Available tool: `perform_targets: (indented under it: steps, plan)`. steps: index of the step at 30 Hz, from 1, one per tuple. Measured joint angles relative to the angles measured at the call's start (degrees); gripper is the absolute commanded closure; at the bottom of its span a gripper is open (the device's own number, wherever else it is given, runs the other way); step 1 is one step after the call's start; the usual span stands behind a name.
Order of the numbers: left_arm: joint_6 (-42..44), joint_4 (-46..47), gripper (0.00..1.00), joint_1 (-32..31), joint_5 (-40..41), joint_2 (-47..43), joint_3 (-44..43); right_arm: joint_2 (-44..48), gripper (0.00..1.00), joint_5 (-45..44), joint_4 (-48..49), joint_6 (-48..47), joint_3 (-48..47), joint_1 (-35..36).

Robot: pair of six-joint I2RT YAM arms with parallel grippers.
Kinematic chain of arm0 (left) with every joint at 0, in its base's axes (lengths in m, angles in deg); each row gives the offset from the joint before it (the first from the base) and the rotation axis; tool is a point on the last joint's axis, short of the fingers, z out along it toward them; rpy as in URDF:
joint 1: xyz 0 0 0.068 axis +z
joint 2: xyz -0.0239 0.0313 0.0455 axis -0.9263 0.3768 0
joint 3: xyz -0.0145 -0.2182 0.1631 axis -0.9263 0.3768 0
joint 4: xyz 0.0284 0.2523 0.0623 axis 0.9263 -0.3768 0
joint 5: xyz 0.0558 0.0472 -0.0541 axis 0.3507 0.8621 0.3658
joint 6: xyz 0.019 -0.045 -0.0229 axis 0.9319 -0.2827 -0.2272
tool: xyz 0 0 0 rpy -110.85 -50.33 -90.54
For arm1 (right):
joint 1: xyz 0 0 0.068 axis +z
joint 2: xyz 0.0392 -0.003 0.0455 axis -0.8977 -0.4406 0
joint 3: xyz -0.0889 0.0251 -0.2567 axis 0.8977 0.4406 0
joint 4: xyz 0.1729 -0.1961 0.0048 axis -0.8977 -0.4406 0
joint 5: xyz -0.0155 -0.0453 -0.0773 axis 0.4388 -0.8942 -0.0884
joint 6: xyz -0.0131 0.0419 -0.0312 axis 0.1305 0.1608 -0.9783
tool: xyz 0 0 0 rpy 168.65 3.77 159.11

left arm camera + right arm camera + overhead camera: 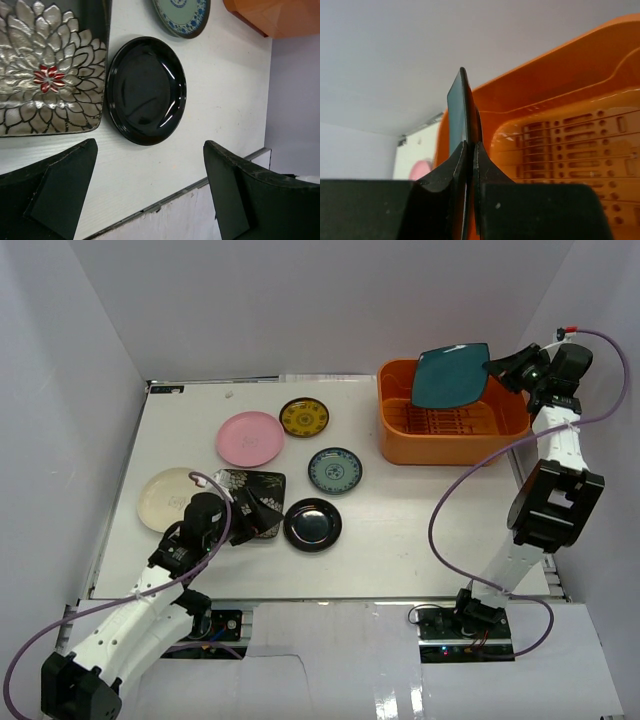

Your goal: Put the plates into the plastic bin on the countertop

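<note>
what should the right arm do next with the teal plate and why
Probably lower it a short way toward the bin's floor before letting go. The right gripper is clamped on the edge of the dark teal plate and holds it over the orange bin. The bin's slotted floor shows no other dish, so a brief descent should allow a gentle release.

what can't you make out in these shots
- Top view: the left gripper covers part of the flowered square plate.
- Top view: the teal square plate hides part of the far wall of the orange bin.
- Right wrist view: the teal square plate is nearly edge-on, its face mostly unseen.
- Left wrist view: the blue-patterned plate is cut off by the top edge.
</note>
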Motion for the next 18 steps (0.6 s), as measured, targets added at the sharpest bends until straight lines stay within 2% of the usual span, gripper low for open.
perform_targets:
  steps: [7, 18]
  plan:
    - [-3.72, -5.35, 0.02, -0.02, 6.45, -6.49, 0.98, -16.41, 0.92, 0.04, -13.53, -11.65, -19.85, 1.51]
    - [-6.12, -8.90, 0.02, -0.02, 13.88, -5.97, 2.36, -16.92, 0.92, -5.20, -22.14, -22.16, -23.04, 8.87]
